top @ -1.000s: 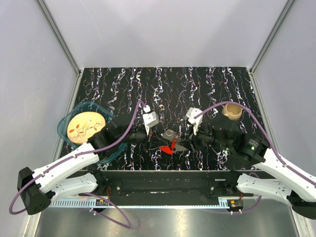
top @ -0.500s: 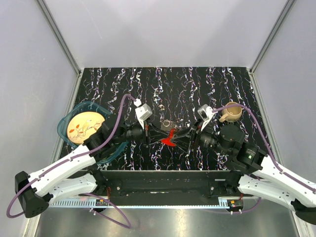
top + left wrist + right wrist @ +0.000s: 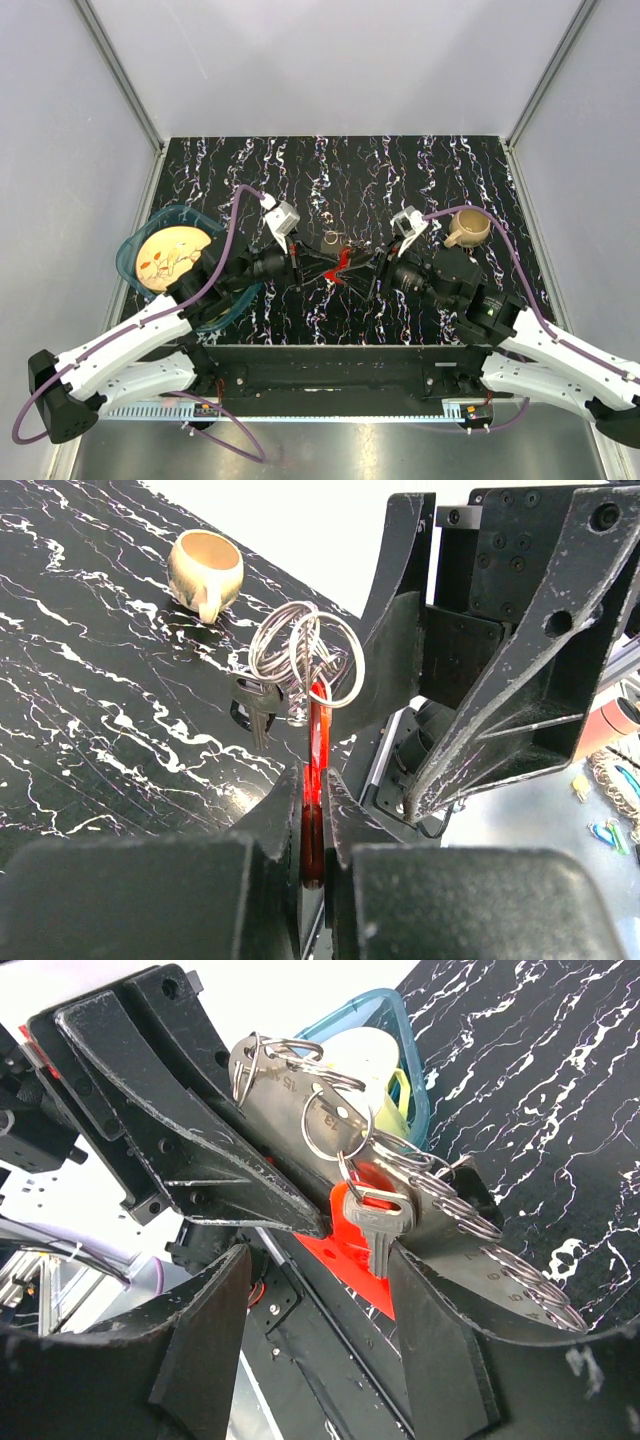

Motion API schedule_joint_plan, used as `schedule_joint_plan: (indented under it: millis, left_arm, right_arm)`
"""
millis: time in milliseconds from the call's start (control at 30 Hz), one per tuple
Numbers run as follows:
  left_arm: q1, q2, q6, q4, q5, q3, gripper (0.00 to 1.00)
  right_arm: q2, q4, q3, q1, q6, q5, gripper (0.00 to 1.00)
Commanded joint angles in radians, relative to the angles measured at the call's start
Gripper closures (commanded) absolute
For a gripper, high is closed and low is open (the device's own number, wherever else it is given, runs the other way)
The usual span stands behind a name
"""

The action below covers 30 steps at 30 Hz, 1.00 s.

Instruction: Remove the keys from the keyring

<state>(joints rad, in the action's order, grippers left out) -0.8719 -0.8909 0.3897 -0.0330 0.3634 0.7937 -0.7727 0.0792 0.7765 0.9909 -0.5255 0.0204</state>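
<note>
Top view: the left gripper [image 3: 302, 266] and right gripper [image 3: 376, 274] meet nose to nose over the black table [image 3: 420, 170], with the keyring [image 3: 341, 262] held up between them, well apart from the tan mug [image 3: 468, 227]. Left wrist view: the fingers are pinched tight on the red tag [image 3: 313, 780] — rings and keys [image 3: 262, 702] bunch just above. Right wrist view: the fingers stand wide apart, clamping nothing, a silvery key hanging in the gap and the grey fob [image 3: 290, 1090] beyond.

Black marbled table [image 3: 430, 170], tan mug [image 3: 468, 227], teal tray [image 3: 125, 258]
</note>
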Motion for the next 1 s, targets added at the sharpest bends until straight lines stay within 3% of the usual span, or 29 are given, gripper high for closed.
schedule_joint_plan:
  millis: [0,267,367,533,733,800,967]
  left_arm:
    - [-0.009,0.044,0.028,-0.096,0.049,0.01,1.0]
    - [-0.007,0.063,0.021,-0.146,0.094,-0.021,1.0]
    - [-0.007,0.055,0.017,-0.157,0.098,-0.034,1.0]
    - [-0.007,0.041,0.008,-0.176,0.106,-0.056,1.0]
    - [-0.019,0.033,0.017,-0.196,0.098,-0.053,1.0]
    - [-0.024,0.04,0.008,-0.205,0.1,-0.063,1.0]
    - [-0.032,0.035,-0.006,-0.205,0.095,-0.07,1.0]
  right_arm:
    - [-0.005,-0.071,0.003,0.0,-0.007,-0.119,0.37]
    - [0.018,-0.274,-0.088,0.0,-0.111,-0.163,0.46]
    - [0.012,-0.25,-0.069,0.0,-0.142,-0.238,0.46]
    - [-0.049,-0.204,-0.005,0.0,-0.142,-0.227,0.45]
    - [-0.105,-0.11,0.037,0.0,-0.255,-0.353,0.44]
    - [-0.108,-0.107,0.03,0.0,-0.283,-0.39,0.47]
    - [-0.12,-0.095,0.027,0.0,-0.295,-0.456,0.68]
